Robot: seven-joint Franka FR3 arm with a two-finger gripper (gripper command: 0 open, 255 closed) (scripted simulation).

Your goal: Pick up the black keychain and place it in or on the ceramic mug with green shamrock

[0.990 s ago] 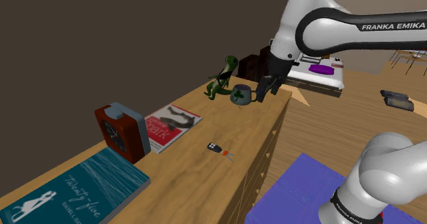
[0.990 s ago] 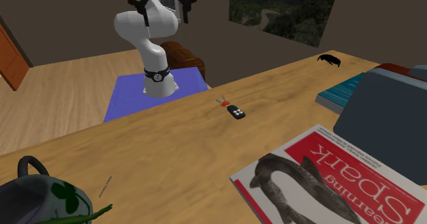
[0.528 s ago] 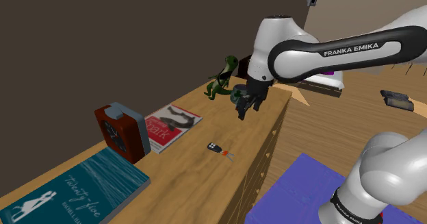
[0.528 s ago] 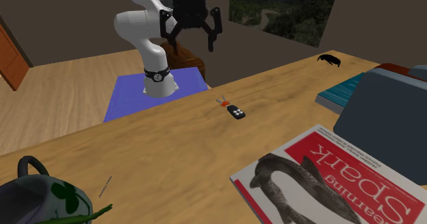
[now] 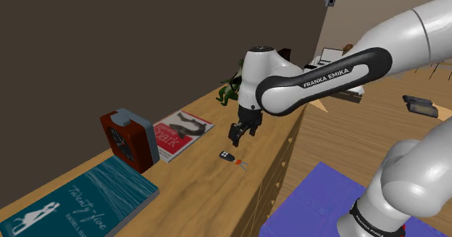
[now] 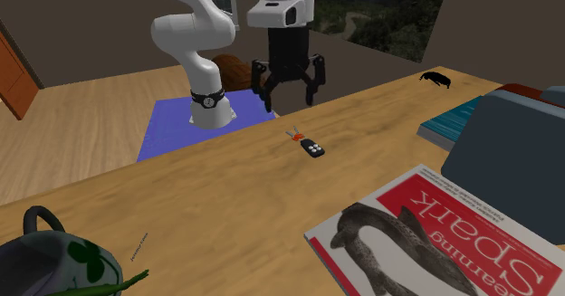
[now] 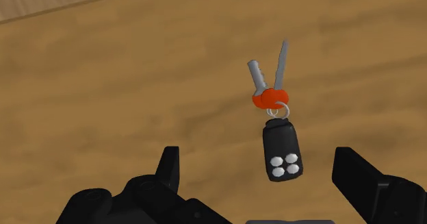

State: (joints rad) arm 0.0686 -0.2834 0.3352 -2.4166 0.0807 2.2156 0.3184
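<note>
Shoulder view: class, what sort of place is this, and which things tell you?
Probably a room in a home: a wooden dresser with drawers, topped with a magazine and a book, and a purple rug on a wooden floor.

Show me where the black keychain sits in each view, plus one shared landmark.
Shoulder view: keychain on the wooden top, just below the gripper.
Second exterior view: keychain mid-picture, beneath the gripper.
Wrist view: keychain lying ahead of the open gripper.
Shared landmark: the gripper.

Tool (image 6: pixel 290 97) downward, spread wide
</note>
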